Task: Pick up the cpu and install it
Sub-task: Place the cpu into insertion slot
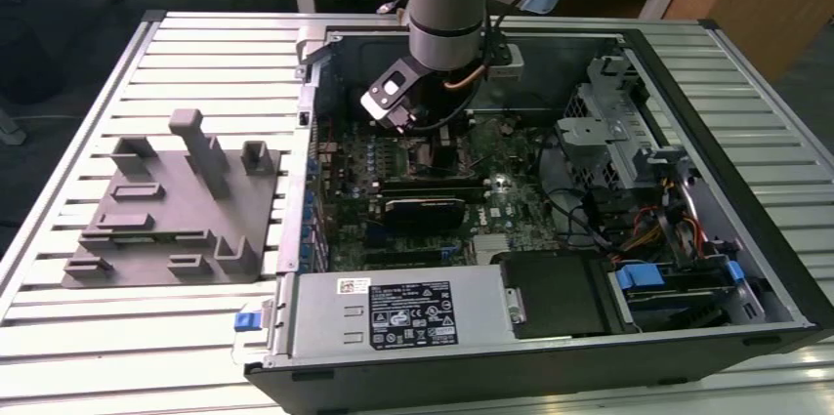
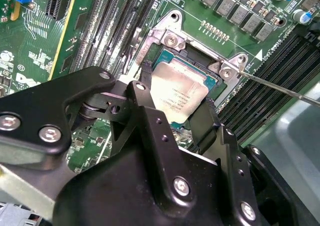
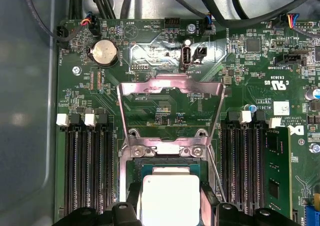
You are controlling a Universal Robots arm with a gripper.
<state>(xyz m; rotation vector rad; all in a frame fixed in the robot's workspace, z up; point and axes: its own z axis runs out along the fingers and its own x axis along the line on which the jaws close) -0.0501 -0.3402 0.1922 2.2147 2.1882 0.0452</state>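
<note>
A slatted metal table [image 1: 170, 54] is carrying an open computer case [image 1: 729, 337]. A grey fixture block [image 1: 170, 210] is lying close beside the case on the slats, at the exterior view's left. The arm [image 1: 450, 5] is reaching down from the far side into the case, with its wrist nearly upright over the motherboard [image 1: 521, 200] and the case walls standing clear around it. In the second wrist view the gripper [image 2: 176, 91] is clamping the cpu [image 2: 180, 88], its black fingers [image 2: 204, 121] pressing on two opposite edges. In the first wrist view the cpu is sitting over the socket [image 3: 131, 158], between the memory slots [image 3: 87, 166], and the load plate [image 3: 170, 88] is lying folded back on the far side. I cannot tell whether the cpu is seated.
</note>
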